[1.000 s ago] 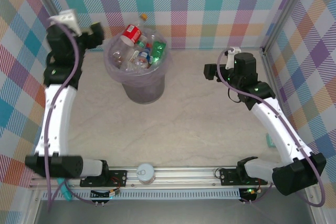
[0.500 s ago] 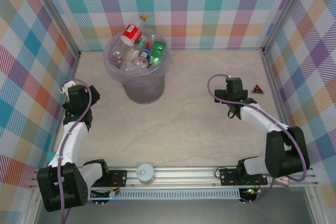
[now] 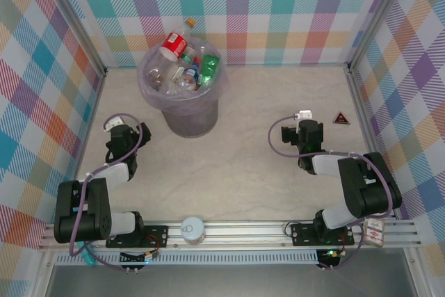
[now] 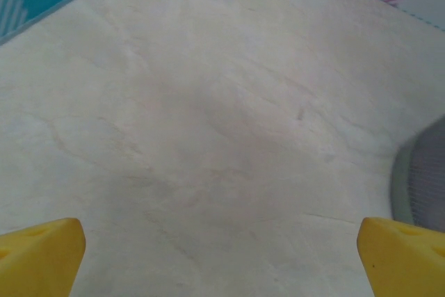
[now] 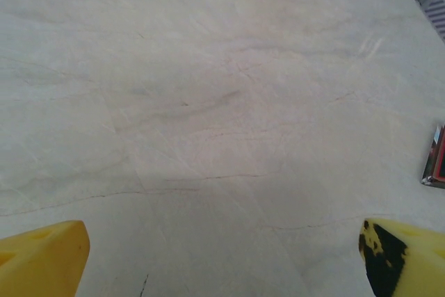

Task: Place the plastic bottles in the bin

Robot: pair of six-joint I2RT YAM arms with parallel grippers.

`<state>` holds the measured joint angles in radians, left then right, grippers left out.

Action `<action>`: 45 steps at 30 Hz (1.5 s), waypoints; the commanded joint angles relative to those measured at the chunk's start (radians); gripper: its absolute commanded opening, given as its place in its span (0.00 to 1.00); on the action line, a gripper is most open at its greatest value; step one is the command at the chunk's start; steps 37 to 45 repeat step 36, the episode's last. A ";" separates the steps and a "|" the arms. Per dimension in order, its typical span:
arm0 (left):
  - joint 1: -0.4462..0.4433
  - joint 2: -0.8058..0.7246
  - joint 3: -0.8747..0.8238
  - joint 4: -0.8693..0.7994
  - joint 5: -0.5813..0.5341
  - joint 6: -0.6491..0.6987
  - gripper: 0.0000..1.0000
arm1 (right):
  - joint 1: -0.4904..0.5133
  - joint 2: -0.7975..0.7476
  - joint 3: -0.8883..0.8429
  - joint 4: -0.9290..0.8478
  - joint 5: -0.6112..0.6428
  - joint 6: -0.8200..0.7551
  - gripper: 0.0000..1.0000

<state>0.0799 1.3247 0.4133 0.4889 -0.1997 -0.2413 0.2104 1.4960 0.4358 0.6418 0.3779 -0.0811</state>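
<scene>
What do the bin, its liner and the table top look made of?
The bin: dull grey-purple plastic, probably, judging by its finely ribbed wall. Its liner: thin translucent lilac film, crinkled over the rim. The table top: smooth beige stone or laminate, faintly veined.

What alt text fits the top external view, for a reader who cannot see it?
A round greyish bin, heaped with plastic bottles, stands left of centre at the back of a pale table. The left arm and right arm lie folded low on either side.
</scene>
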 commanded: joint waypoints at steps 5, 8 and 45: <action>-0.040 0.111 -0.055 0.319 0.029 0.103 1.00 | -0.122 0.038 -0.090 0.322 -0.162 0.080 0.99; -0.095 0.143 -0.049 0.345 0.032 0.177 1.00 | -0.121 0.040 -0.082 0.304 -0.164 0.080 0.99; -0.183 0.255 -0.013 0.396 -0.080 0.246 1.00 | -0.175 0.036 -0.033 0.195 -0.247 0.118 0.99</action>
